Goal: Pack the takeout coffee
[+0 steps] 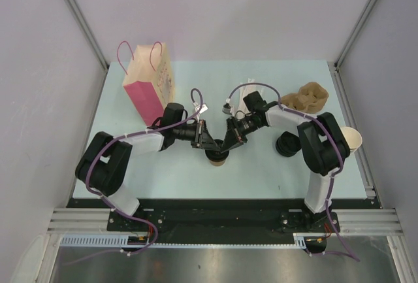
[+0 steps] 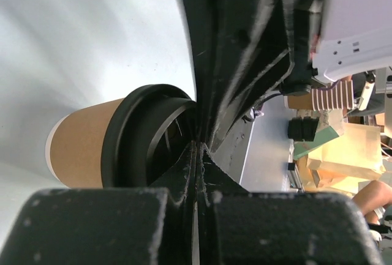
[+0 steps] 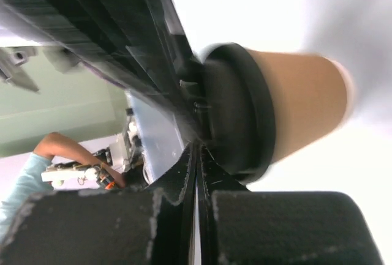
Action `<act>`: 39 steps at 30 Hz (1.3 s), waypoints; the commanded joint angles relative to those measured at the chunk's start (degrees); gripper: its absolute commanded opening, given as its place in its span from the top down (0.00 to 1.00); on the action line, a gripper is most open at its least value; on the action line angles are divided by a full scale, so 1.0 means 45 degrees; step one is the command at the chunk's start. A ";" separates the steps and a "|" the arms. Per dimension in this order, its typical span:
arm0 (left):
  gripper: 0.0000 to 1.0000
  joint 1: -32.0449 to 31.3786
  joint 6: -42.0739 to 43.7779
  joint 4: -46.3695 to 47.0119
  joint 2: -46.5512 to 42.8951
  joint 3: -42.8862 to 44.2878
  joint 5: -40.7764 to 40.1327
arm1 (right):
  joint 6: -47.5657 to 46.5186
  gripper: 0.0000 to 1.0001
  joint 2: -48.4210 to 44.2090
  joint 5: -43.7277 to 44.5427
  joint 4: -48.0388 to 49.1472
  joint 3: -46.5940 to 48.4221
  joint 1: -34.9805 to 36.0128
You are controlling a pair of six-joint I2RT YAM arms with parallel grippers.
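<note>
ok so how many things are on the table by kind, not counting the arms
paper bag: 1
lidded coffee cup: 1
cardboard cup carrier: 1
pile of black lids: 1
stack of lidless cups: 1
unclear white item: 1
total: 6

Count: 1 lidded coffee cup (image 1: 217,159); 1 paper bag (image 1: 149,82); 1 cardboard carrier (image 1: 308,98); 1 black-lid pile (image 1: 286,144); 1 stack of lidless cups (image 1: 351,140).

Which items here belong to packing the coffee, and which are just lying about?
Job: takeout coffee; left gripper and right gripper at its lid; paper bag, probably the container.
Lying about, apparently: cup carrier; black lids; stack of lidless cups.
</note>
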 commanded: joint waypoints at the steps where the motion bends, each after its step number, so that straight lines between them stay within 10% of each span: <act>1: 1.00 -0.0214 0.0629 -0.1028 0.0601 -0.0248 -0.1044 | -0.1515 1.00 0.1267 0.2239 -0.1539 -0.0056 -0.0033; 15: 1.00 -0.0195 0.0824 -0.1282 0.0562 -0.0151 -0.1181 | 0.0341 1.00 -0.2341 0.0640 -0.0757 0.0998 -0.0131; 30: 1.00 -0.0117 0.0825 -0.1418 0.0737 -0.0189 -0.1298 | -0.1866 1.00 0.0762 0.5031 -0.2281 0.0042 0.0395; 39: 1.00 -0.0097 0.0942 -0.1536 0.0738 -0.0111 -0.1337 | -0.1183 1.00 -0.1050 0.3285 -0.2008 0.0977 0.0028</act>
